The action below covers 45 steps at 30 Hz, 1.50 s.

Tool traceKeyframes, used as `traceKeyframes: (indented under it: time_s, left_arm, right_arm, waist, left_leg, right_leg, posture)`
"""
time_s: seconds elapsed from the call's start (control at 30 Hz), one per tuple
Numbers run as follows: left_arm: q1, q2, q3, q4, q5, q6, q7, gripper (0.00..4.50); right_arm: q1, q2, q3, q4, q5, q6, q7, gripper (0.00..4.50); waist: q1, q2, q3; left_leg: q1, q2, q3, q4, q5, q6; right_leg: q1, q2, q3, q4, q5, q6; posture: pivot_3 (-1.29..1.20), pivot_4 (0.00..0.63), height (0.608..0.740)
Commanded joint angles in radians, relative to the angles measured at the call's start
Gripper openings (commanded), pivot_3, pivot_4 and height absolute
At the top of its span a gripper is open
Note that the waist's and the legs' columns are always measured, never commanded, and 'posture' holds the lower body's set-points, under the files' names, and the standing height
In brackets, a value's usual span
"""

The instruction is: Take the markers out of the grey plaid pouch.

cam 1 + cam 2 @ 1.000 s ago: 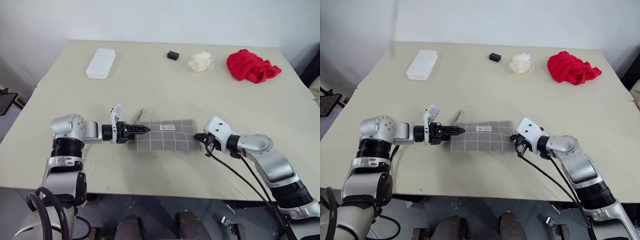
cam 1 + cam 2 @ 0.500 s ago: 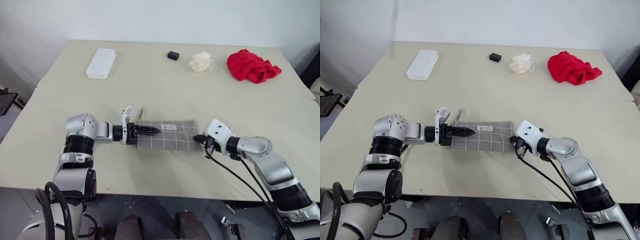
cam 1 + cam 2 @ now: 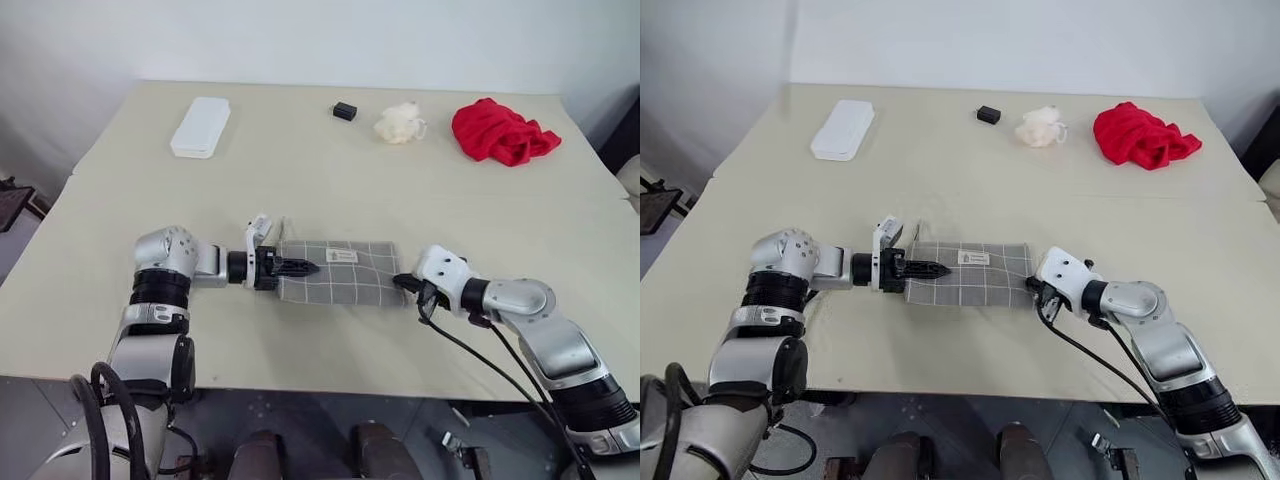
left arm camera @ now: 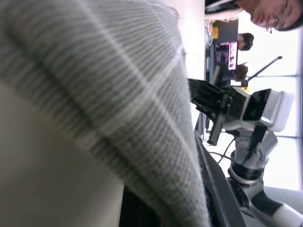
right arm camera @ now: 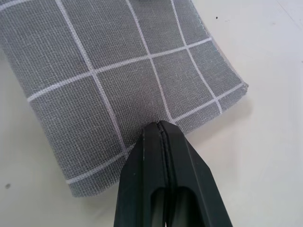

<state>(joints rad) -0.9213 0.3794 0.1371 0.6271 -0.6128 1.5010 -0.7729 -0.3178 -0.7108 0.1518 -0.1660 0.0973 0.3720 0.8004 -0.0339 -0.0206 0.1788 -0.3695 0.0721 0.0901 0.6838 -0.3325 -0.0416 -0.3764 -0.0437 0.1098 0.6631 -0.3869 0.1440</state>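
The grey plaid pouch (image 3: 345,277) lies flat near the table's front edge, its white label facing up. My left gripper (image 3: 305,268) reaches in from the left and is shut on the fabric at the pouch's left end. That fabric (image 4: 94,71) bulges right in front of the left wrist camera. My right gripper (image 5: 158,124) is shut, both fingertips pressing side by side on the pouch's right edge (image 5: 118,61). The markers are hidden.
Along the table's far side lie a white rectangular case (image 3: 200,126), a small black block (image 3: 345,111), a white fluffy lump (image 3: 400,123) and a red cloth (image 3: 500,132). The left wrist view shows my right gripper (image 4: 222,109) and a person (image 4: 270,14) beyond the pouch.
My left gripper slid right onto the pouch's left end, and its fingers, open before, have closed on the fabric. The right gripper has stayed on the pouch's right edge.
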Motion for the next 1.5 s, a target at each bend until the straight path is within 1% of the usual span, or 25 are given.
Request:
traceKeyframes:
  time_s: [0.03,0.07,0.13,0.17,0.23,0.27,0.33,0.4,0.43,0.5,0.63,0.67,0.7,0.77,0.83,0.87,0.93,1.0,1.1,1.13,1.2,1.3,1.37,1.43,1.5]
  left_arm:
    - [0.021,0.023,-0.023,-0.091,-0.019,-0.161,-0.12,0.02]
    - [0.04,0.047,-0.062,-0.137,0.01,-0.288,-0.199,0.02]
    - [0.063,0.089,-0.106,-0.203,0.071,-0.593,-0.364,0.02]
    - [0.068,0.099,-0.117,-0.214,0.091,-0.696,-0.411,0.02]
    - [0.059,0.104,-0.126,-0.196,0.135,-0.905,-0.48,0.0]
    - [0.056,0.102,-0.13,-0.184,0.153,-0.987,-0.504,0.0]
    - [0.057,0.1,-0.195,-0.152,0.245,-1.249,-0.595,0.0]
    - [0.054,0.082,-0.237,-0.103,0.305,-1.421,-0.642,0.0]
    - [0.049,0.066,-0.244,-0.078,0.318,-1.461,-0.643,0.0]
    - [0.045,0.032,-0.262,-0.037,0.343,-1.528,-0.644,0.0]
    - [0.031,-0.019,-0.292,0.042,0.402,-1.678,-0.639,0.0]
    - [0.025,-0.031,-0.296,0.059,0.411,-1.711,-0.632,0.0]
    - [0.021,-0.039,-0.297,0.072,0.417,-1.733,-0.63,0.0]
    - [0.005,-0.067,-0.302,0.104,0.44,-1.813,-0.607,0.0]
    - [-0.01,-0.084,-0.304,0.125,0.455,-1.844,-0.588,0.0]
    - [-0.012,-0.087,-0.309,0.129,0.465,-1.871,-0.588,0.0]
    - [-0.011,-0.085,-0.321,0.136,0.481,-1.909,-0.596,0.0]
    - [-0.013,-0.085,-0.324,0.146,0.497,-1.956,-0.578,0.0]
    - [-0.017,-0.085,-0.319,0.153,0.507,-2.007,-0.551,0.0]
    - [-0.019,-0.084,-0.316,0.154,0.51,-2.025,-0.542,0.0]
    - [-0.023,-0.077,-0.317,0.162,0.527,-2.068,-0.52,0.0]
    - [-0.041,-0.066,-0.314,0.181,0.55,-2.184,-0.491,0.0]
    - [-0.058,-0.064,-0.311,0.194,0.564,-2.248,-0.461,0.0]
    - [-0.067,-0.068,-0.309,0.206,0.555,-2.291,-0.461,0.0]
    - [-0.085,-0.079,-0.295,0.219,0.535,-2.296,-0.444,0.0]
  right_arm:
    - [0.05,-0.003,-0.083,-0.07,0.077,0.001,0.026,0.0]
    - [0.069,0.009,-0.141,-0.109,0.144,0.033,0.029,0.0]
    - [0.112,0.021,-0.304,-0.199,0.312,0.114,0.029,0.0]
    - [0.128,0.022,-0.358,-0.228,0.366,0.147,0.025,0.0]
    - [0.181,-0.003,-0.47,-0.272,0.456,0.191,0.043,0.36]
    - [0.201,-0.014,-0.506,-0.286,0.489,0.212,0.05,0.61]
    - [0.272,-0.054,-0.616,-0.309,0.58,0.296,0.073,1.22]
    - [0.317,-0.097,-0.667,-0.333,0.641,0.352,0.093,1.92]
    - [0.324,-0.113,-0.677,-0.347,0.673,0.381,0.092,2.25]
    - [0.288,-0.128,-0.684,-0.379,0.758,0.452,0.043,2.95]
    - [0.118,-0.122,-0.627,-0.411,0.929,0.566,-0.093,4.35]
    - [0.065,-0.107,-0.601,-0.405,0.965,0.593,-0.138,4.47]
    - [0.028,-0.098,-0.584,-0.4,0.994,0.613,-0.172,4.47]
    - [-0.122,-0.026,-0.508,-0.324,1.078,0.689,-0.315,4.47]
    - [-0.245,0.039,-0.451,-0.245,1.129,0.753,-0.429,4.47]
    - [-0.298,0.054,-0.427,-0.202,1.155,0.802,-0.478,4.47]
    - [-0.402,0.099,-0.407,-0.099,1.219,0.863,-0.58,4.47]
    - [-0.474,0.144,-0.406,0.007,1.325,0.9,-0.695,4.47]
    - [-0.527,0.156,-0.382,0.121,1.458,0.961,-0.828,4.47]
    - [-0.53,0.152,-0.369,0.148,1.523,0.967,-0.868,4.47]
    - [-0.533,0.137,-0.337,0.19,1.652,0.959,-0.945,4.47]
    - [-0.544,0.107,-0.268,0.227,1.838,0.92,-1.033,4.47]
    - [-0.563,0.104,-0.245,0.241,1.875,0.909,-1.058,4.47]
    - [-0.586,0.121,-0.24,0.265,1.875,0.9,-1.076,4.47]
    - [-0.619,0.131,-0.232,0.296,1.875,0.891,-1.098,4.47]
  waist:
    - [0.002,0.0,0.0]
    - [0.002,0.0,0.0]
    - [0.003,0.0,0.001]
    - [0.004,0.0,0.001]
    - [0.005,0.0,0.001]
    - [0.007,0.0,0.001]
    - [0.012,0.0,0.001]
    - [0.013,0.0,0.001]
    - [0.011,0.0,0.001]
    - [0.006,-0.001,0.002]
    - [-0.004,-0.002,0.002]
    - [-0.004,-0.003,0.003]
    - [-0.003,-0.003,0.003]
    - [-0.003,-0.004,0.003]
    - [-0.003,-0.005,0.003]
    - [0.0,-0.005,0.003]
    - [0.003,-0.005,0.003]
    - [0.003,-0.005,0.003]
    - [0.001,-0.005,0.003]
    - [0.0,-0.005,0.003]
    - [-0.004,-0.005,0.003]
    - [-0.022,-0.005,0.003]
    - [-0.027,-0.005,0.003]
    - [-0.029,-0.005,0.003]
    - [-0.03,-0.005,0.003]
  left_leg:
    - [0.0,0.0,0.0,0.0,0.0,0.0]
    - [0.0,0.0,0.0,0.0,0.0,0.0]
    - [-0.001,0.0,0.0,-0.001,0.0,0.0]
    - [-0.001,0.001,0.001,-0.001,0.0,-0.001]
    - [-0.001,0.001,0.004,-0.001,0.0,-0.001]
    - [-0.001,0.0,0.005,-0.001,0.0,-0.001]
    - [-0.001,0.0,0.006,-0.001,0.0,-0.001]
    - [-0.002,-0.002,0.006,-0.002,0.0,-0.001]
    - [-0.002,-0.002,0.006,-0.002,0.0,0.0]
    - [-0.002,-0.002,0.007,-0.001,-0.001,0.001]
    - [-0.002,0.0,0.003,-0.001,-0.001,0.002]
    - [-0.002,0.0,0.002,-0.001,-0.001,0.002]
    - [-0.002,0.001,0.002,-0.001,-0.001,0.002]
    - [-0.002,0.001,0.002,-0.001,-0.002,0.003]
    - [-0.002,0.005,0.002,0.0,-0.002,0.004]
    - [-0.002,0.006,0.003,0.0,-0.002,0.004]
    - [-0.003,0.006,0.003,0.0,-0.003,0.005]
    - [-0.006,0.007,0.003,0.0,-0.003,0.005]
    - [-0.011,0.007,0.004,0.001,-0.003,0.005]
    - [-0.016,0.008,0.003,0.002,-0.003,0.006]
    - [-0.022,0.008,0.003,0.007,-0.003,0.007]
    - [-0.036,0.008,0.003,0.014,-0.005,0.01]
    - [-0.037,0.008,0.003,0.016,-0.006,0.012]
    - [-0.037,0.006,0.003,0.016,-0.006,0.012]
    - [-0.037,0.006,0.003,0.016,-0.006,0.013]
  right_leg:
    - [0.0,0.0,0.0,0.0,0.0,0.0]
    - [0.0,0.0,0.0,0.0,0.0,0.0]
    - [-0.001,0.0,0.0,-0.001,0.0,0.0]
    - [-0.001,0.001,-0.001,0.0,0.0,0.0]
    - [0.0,0.001,-0.001,-0.001,0.0,0.0]
    - [0.0,0.001,-0.002,-0.002,0.0,0.0]
    - [0.002,0.001,-0.003,-0.004,0.0,0.0]
    - [0.003,0.0,-0.003,-0.006,0.0,0.0]
    - [0.003,0.0,-0.002,-0.006,0.0,0.0]
    - [0.003,0.0,-0.001,-0.007,0.0,0.001]
    - [0.001,0.002,0.003,-0.006,0.001,0.003]
    - [0.001,0.002,0.003,-0.006,0.001,0.003]
    - [0.001,0.002,0.003,-0.006,0.001,0.003]
    - [0.0,0.001,0.003,-0.006,0.001,0.003]
    - [-0.001,0.0,0.003,-0.005,0.002,0.003]
    - [-0.001,-0.001,0.003,-0.005,0.002,0.003]
    - [-0.003,-0.002,0.002,-0.004,0.002,0.003]
    - [-0.006,-0.003,0.001,-0.002,0.002,0.002]
    - [-0.014,-0.007,-0.004,0.002,0.003,0.001]
    - [-0.018,-0.013,-0.009,0.007,0.003,0.0]
    - [-0.027,-0.018,-0.025,0.013,0.004,-0.002]
    - [-0.037,-0.021,-0.038,0.017,0.004,-0.003]
    - [-0.038,-0.027,-0.051,0.017,0.005,-0.005]
    - [-0.037,-0.03,-0.055,0.017,0.006,-0.005]
    - [-0.037,-0.03,-0.056,0.016,0.006,-0.004]
  posture:
    - [0.0,0.15,0.74]
    - [0.0,0.15,0.74]
    - [0.0,0.15,0.74]
    - [0.0,0.15,0.74]
    - [0.0,0.15,0.74]
    - [0.0,0.15,0.74]
    - [0.0,0.15,0.74]
    - [0.0,0.15,0.74]
    - [0.0,0.15,0.74]
    - [0.0,0.15,0.74]
    - [0.0,0.15,0.74]
    - [0.0,0.15,0.74]
    - [0.0,0.15,0.74]
    - [0.0,0.15,0.74]
    - [0.0,0.15,0.74]
    - [0.0,0.15,0.74]
    - [0.0,0.15,0.74]
    - [0.0,0.15,0.74]
    - [0.0,0.15,0.74]
    - [0.0,0.15,0.74]
    - [0.0,0.15,0.74]
    - [0.0,0.15,0.74]
    - [0.0,0.15,0.74]
    - [0.0,0.15,0.74]
    - [0.0,0.15,0.74]
